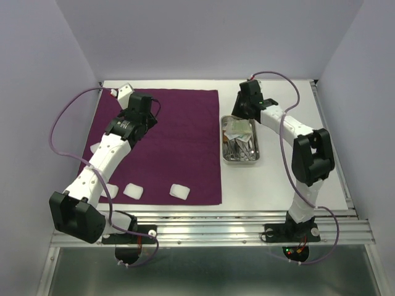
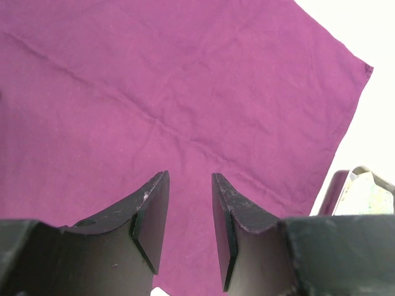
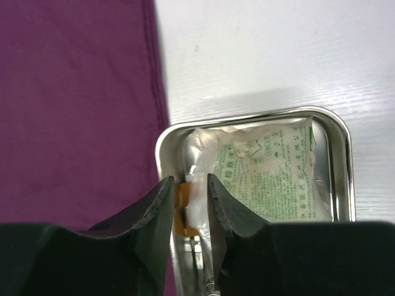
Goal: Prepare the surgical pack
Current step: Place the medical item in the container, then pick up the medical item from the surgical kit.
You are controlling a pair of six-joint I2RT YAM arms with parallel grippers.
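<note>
The deep-purple drape (image 1: 176,145) lies spread flat on the left half of the table and fills the left wrist view (image 2: 185,80). Several white gauze pads (image 1: 180,192) lie along its near and left edges. The steel tray (image 1: 223,139) sits just right of the drape and holds packets (image 1: 237,128) and steel instruments (image 1: 242,148). My left gripper (image 1: 143,114) hovers open and empty over the drape's far left part (image 2: 190,176). My right gripper (image 1: 244,110) is open over the tray's far left rim (image 3: 190,179), beside a green-printed packet (image 3: 271,172).
White walls close in the table on the left, back and right. A metal rail (image 1: 247,222) runs along the near edge by the arm bases. Purple cables loop off both arms. Bare white table (image 1: 290,179) lies right of the tray.
</note>
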